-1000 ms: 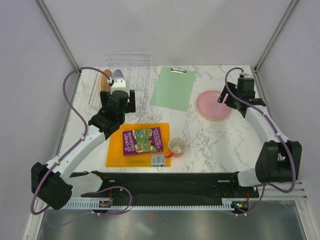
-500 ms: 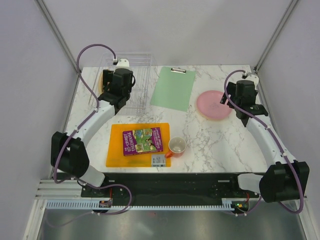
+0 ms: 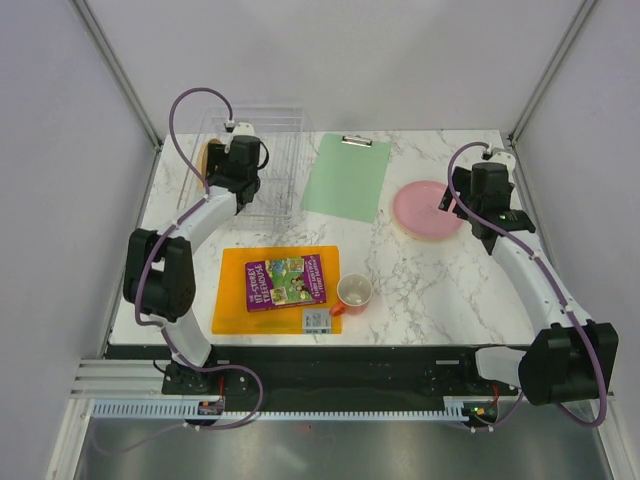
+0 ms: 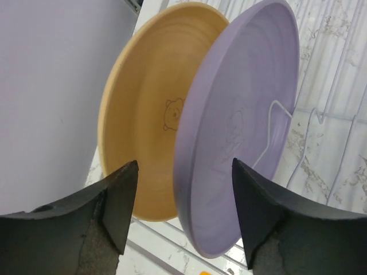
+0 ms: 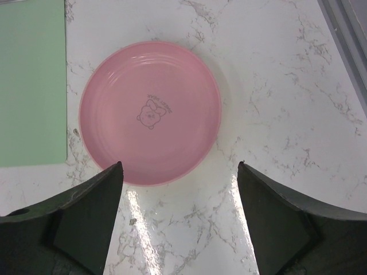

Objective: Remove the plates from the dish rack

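**A:** White marbled tabletop [image 3: 440, 290], enclosed by pale walls. What is standing in the clear dish rack [image 3: 285, 150] at far left?

**B:** Two plates are standing on edge in its wire slots. A yellow-orange plate [image 4: 146, 126] is sitting nearest the wall, with a lilac plate [image 4: 241, 114] just beside it, their faces apart.

**A:** And the left pincer [image 4: 186, 189]?

**B:** It is hovering at the rack with its jaws spread, and the rims of both plates are showing in the gap. Whether a finger is touching either rim cannot be told.

**A:** Moving rightward?

**B:** An orange cutting board [image 3: 232, 300] is lying at the near side, carrying a book [image 3: 286, 281] and a small box [image 3: 318, 320]. An orange cup [image 3: 354, 292] is sitting at the board's right edge. A green clipboard [image 3: 347, 178] is lying beside the rack.

**A:** Far right?

**B:** The pink plate [image 5: 150, 112] is lying flat on the tabletop, well apart from the rack. The right pincer [image 5: 179, 172] is hanging above the plate's rim, jaws spread wide, gripping nothing.
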`<state>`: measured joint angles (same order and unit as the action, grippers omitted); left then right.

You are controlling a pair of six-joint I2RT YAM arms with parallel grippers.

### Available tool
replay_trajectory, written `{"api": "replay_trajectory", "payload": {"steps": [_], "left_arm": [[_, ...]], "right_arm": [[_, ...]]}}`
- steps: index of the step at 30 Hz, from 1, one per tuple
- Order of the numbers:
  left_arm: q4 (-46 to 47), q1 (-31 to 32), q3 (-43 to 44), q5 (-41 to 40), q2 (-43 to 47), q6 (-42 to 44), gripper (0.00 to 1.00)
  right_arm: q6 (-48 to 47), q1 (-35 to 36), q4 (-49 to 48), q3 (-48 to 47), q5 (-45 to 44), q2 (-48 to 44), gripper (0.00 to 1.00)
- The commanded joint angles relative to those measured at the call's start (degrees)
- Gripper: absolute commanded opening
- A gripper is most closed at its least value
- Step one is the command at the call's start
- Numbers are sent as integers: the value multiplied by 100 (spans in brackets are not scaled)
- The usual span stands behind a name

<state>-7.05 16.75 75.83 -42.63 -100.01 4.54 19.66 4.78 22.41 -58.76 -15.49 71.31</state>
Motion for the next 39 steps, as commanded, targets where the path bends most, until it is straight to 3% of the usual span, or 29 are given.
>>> {"api": "replay_trajectory", "payload": {"steps": [1, 2, 3, 9, 10, 12, 19, 29, 33, 39], "left_arm": [[345, 12, 283, -219, -160, -5, 65], [353, 12, 283, -219, -168, -23, 52], [353, 12, 283, -219, -160, -40, 46], [353, 30, 265, -324, -81, -23, 22], [362, 47, 274, -368, -63, 3, 12], [362, 74, 327, -569, -54, 82, 3], [1044, 310, 529, -1563, -160, 1030, 2], [1732, 592, 494, -2082, 113, 2173, 2], [2566, 706, 310, -2380, 358, 3050, 2], [2560, 1022, 257, -2347, 885, 3159, 2]], "right_arm": [[-59, 15, 0, 49, 46, 58, 88], [-50, 15, -9, 58, 54, 76, 88], [-50, 15, -18, 67, 54, 85, 88], [-24, 23, -62, 93, 125, 199, 88], [-24, 23, -53, 93, 133, 225, 87], [-15, 15, -53, 102, 151, 226, 87], [-32, 15, -44, 111, 195, 191, 88], [-24, 15, -27, 102, 283, 217, 88], [-15, 15, 0, 84, 327, 147, 87], [-6, 23, 96, 76, 362, -81, 87]]}}
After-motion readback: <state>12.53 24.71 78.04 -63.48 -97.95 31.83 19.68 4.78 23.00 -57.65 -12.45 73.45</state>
